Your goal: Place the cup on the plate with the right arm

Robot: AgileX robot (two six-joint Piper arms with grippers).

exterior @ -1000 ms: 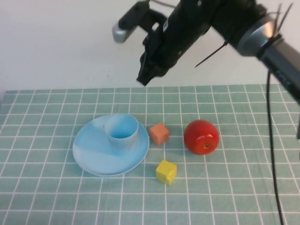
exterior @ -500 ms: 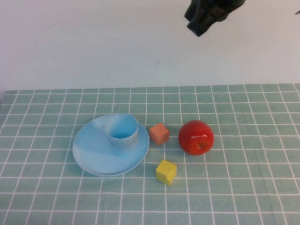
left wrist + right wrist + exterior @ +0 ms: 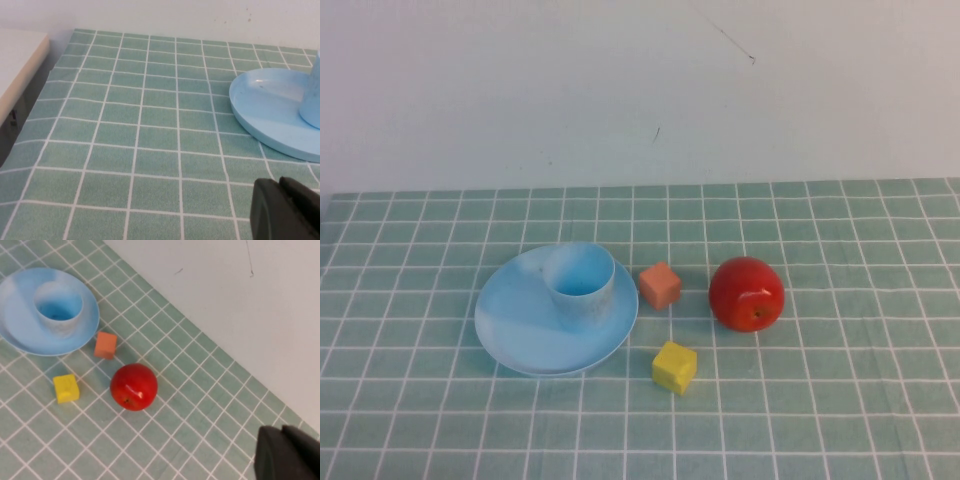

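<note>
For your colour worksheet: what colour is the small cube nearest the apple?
Orange cube, clearest in the high view.

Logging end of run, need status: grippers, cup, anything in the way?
Left gripper low by the plate, right gripper high above the table; neither holds anything. Cup upright on plate. Nothing in the way.

Cup on plate, seen from high above

The cup (image 3: 59, 306) stood upright on the plate (image 3: 20, 325); the right claw (image 3: 286, 452) hung well apart, beyond the apple (image 3: 133, 386).
</note>
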